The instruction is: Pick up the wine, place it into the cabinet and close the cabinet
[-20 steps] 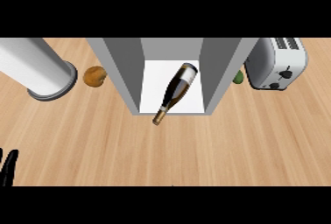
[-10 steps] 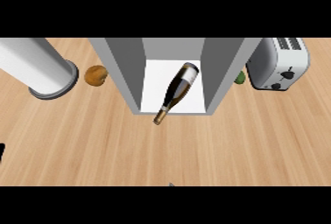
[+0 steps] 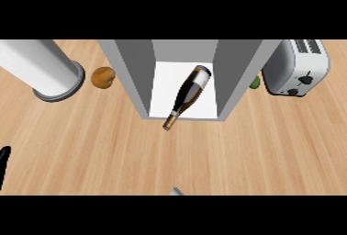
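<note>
The wine bottle (image 3: 189, 93) lies on its side on the white floor of the open grey cabinet (image 3: 232, 73). Its dark body with a pale label is inside, and its golden neck sticks out over the cabinet's front edge onto the wooden counter. No hand touches it. Only a thin black sliver of my left hand (image 3: 3, 166) shows at the view's left edge, far from the bottle. My right hand is out of view. No cabinet door can be seen.
A large grey cylinder (image 3: 41, 69) stands at the back left, with a brown round object (image 3: 103, 77) beside it. A white toaster (image 3: 297, 66) is right of the cabinet, a green object (image 3: 255, 82) between them. A small grey tip (image 3: 176, 192) pokes in at the bottom.
The bottle has stayed where it lies in the cabinet. My left hand moved almost out of view at the left edge. A small grey tip has appeared at the bottom edge.
</note>
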`<state>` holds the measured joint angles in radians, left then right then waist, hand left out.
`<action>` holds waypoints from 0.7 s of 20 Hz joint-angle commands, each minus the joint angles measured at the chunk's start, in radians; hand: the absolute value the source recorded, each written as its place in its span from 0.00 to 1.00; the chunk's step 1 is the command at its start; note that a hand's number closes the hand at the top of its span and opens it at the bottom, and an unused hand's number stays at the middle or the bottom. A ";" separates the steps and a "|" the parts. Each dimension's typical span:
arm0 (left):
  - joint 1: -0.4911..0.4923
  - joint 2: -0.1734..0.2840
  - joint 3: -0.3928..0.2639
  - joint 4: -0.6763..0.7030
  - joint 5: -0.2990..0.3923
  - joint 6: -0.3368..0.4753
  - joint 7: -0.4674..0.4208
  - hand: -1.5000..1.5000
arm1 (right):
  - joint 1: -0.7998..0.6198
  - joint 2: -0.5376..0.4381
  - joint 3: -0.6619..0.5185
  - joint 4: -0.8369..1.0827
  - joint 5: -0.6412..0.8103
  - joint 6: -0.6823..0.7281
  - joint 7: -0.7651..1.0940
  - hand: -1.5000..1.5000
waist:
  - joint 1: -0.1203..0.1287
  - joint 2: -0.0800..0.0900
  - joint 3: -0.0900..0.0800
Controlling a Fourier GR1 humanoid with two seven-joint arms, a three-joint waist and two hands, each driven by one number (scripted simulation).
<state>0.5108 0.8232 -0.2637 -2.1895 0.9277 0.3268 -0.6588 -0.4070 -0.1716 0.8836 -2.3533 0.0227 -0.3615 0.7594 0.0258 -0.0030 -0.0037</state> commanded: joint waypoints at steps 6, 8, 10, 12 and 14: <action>-0.017 -0.030 -0.025 -0.014 -0.027 0.003 0.027 0.00 | -0.398 0.166 -0.131 0.331 -0.179 -0.110 -0.047 1.00 | 0.025 0.008 0.001; -0.037 -0.026 0.020 -0.020 0.006 0.025 0.060 0.00 | -0.517 0.168 -0.200 0.384 -0.214 -0.169 -0.025 1.00 | 0.021 0.006 0.001; -0.035 -0.050 0.018 0.002 -0.007 0.006 0.047 0.00 | -0.546 0.169 -0.200 0.508 -0.250 -0.146 -0.129 1.00 | 0.015 0.007 0.002; -0.089 -0.031 0.057 0.003 0.029 0.020 0.105 0.00 | -0.607 0.170 -0.282 0.599 -0.302 -0.092 -0.160 1.00 | 0.009 0.011 0.003; -0.064 -0.058 0.028 0.011 -0.024 0.019 0.066 0.00 | -0.722 0.171 -0.303 0.670 -0.289 -0.099 -0.135 1.00 | 0.008 0.006 0.002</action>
<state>0.4640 0.7824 -0.2334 -2.1903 0.9247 0.3417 -0.5980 -0.9763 -0.0162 0.6583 -1.8404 -0.2318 -0.4791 0.6625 0.0390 0.0030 -0.0012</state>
